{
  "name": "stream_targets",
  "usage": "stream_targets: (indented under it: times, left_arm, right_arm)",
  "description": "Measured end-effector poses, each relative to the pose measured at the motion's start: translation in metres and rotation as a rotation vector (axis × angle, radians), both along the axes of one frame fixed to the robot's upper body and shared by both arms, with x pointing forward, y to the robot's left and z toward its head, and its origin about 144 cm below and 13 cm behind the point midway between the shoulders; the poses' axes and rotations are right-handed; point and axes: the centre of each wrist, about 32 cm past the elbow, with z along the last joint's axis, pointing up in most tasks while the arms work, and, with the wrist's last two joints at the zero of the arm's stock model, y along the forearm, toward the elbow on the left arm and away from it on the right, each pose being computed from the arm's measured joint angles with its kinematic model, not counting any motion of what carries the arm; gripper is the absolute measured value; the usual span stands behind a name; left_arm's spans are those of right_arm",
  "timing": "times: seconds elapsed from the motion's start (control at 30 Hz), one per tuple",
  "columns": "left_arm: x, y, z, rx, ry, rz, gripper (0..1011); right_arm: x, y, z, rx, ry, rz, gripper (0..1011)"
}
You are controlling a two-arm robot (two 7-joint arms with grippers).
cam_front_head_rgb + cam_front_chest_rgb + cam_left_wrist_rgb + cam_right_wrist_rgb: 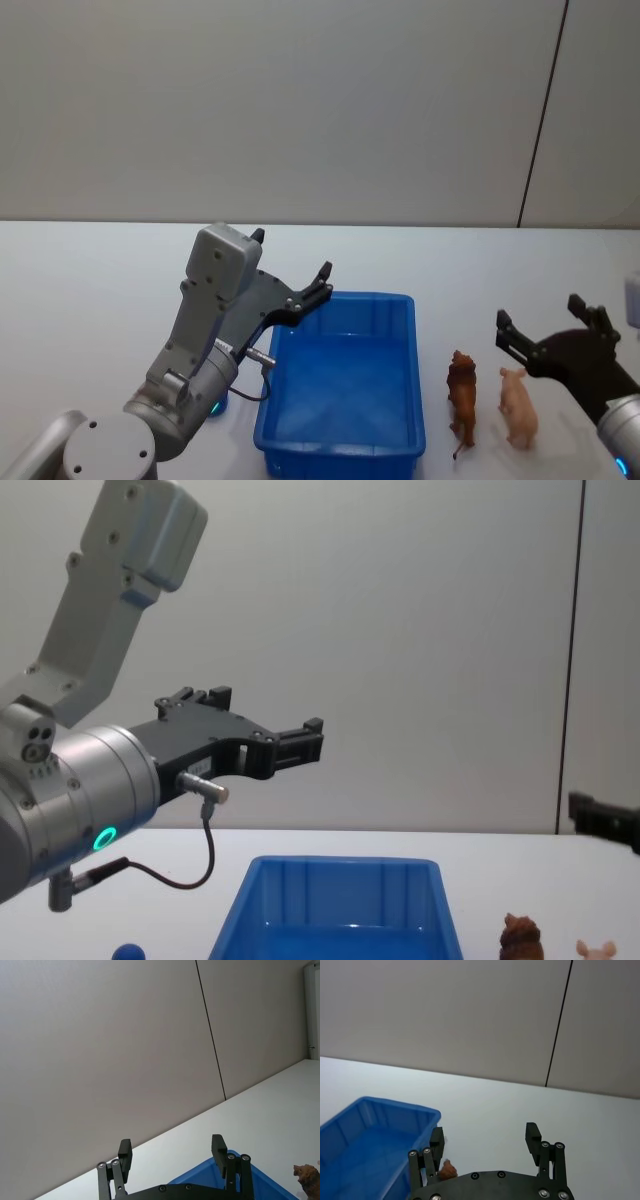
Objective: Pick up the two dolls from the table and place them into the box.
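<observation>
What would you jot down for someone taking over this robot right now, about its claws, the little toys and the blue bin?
Left claw: open, empty, raised by the box's left side.
Right claw: open, empty, above the table, right of the dolls.
Brown doll and pink doll: side by side on the table, right of the box, the brown one nearer it.
Done: nothing; the box holds no doll.
Left: pick up both dolls and put them in the box. The right claw looks best placed to start.
</observation>
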Motion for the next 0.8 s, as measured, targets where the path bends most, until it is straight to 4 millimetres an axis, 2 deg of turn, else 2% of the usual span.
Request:
stream_targets:
  times: [0.8]
  left_arm:
    - [0.0,0.0,0.0,0.0,0.0,0.0,1001]
  right_arm:
    - [0.008,0.01,-0.039,-0.064,0.229,-0.062,1001]
